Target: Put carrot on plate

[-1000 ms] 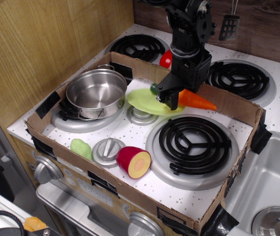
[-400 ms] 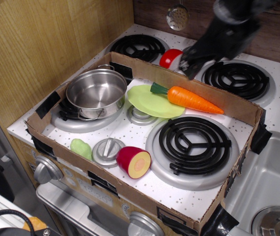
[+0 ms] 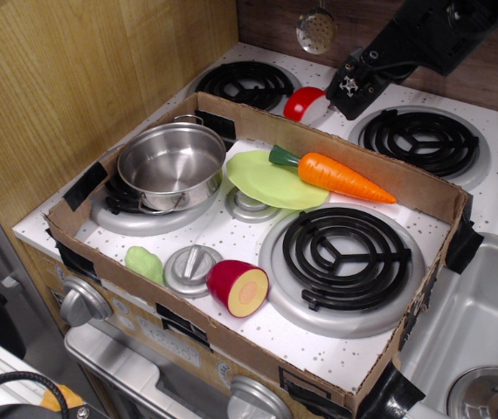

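Observation:
The orange carrot [image 3: 336, 175] with a green stem end lies free, its stem end over the right edge of the lime-green plate [image 3: 262, 179] and its tip pointing right over the stove top. My gripper [image 3: 351, 87] is black, raised behind the cardboard box's far wall, up and to the right of the carrot and well apart from it. It holds nothing and its jaws look open.
A steel pot [image 3: 170, 164] stands left of the plate. A red-and-yellow halved fruit [image 3: 238, 288] and a small pale green toy [image 3: 144, 264] lie near the box's front wall [image 3: 231, 345]. A coil burner [image 3: 345, 253] is at right, a red object [image 3: 304, 103] behind the box, a sink [image 3: 485, 323] far right.
A second ago my gripper was down at the carrot by the plate. It has let go and pulled up and back to the right. The carrot now lies uncovered, partly on the plate.

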`<state>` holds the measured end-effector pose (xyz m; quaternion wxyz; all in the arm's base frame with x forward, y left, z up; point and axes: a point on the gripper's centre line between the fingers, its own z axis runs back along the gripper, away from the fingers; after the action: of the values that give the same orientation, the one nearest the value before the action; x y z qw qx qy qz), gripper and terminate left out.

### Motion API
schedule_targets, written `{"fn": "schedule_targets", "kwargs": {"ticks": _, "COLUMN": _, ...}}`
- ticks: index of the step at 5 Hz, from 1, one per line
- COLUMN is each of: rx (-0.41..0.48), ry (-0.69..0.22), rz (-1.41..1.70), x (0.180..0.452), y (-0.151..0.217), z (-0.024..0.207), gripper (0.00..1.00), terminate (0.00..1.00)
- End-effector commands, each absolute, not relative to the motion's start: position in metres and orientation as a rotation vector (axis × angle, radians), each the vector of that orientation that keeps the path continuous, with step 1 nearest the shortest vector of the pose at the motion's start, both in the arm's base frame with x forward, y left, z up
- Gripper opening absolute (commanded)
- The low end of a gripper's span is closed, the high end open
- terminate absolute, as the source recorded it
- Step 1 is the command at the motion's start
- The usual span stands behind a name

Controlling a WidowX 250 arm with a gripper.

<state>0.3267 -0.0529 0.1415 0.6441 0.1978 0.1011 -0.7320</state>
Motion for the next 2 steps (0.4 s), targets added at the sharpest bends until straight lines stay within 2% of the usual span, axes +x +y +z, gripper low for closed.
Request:
{"fn": "schedule_targets", "kwargs": {"ticks": 1, "rx": 0.136, "ry": -0.113, "rz": -1.349, "x": 0.303, "y": -0.072, "z": 0.163, "gripper": 1.00, "terminate": 0.00}}
{"fn": "schedule_targets", "kwargs": {"ticks": 2, "rx": 0.126, "ry": -0.170, "rz": -1.284, "x": 0.292, "y": -0.076, "z": 0.158, "gripper": 1.00, "terminate": 0.00}}
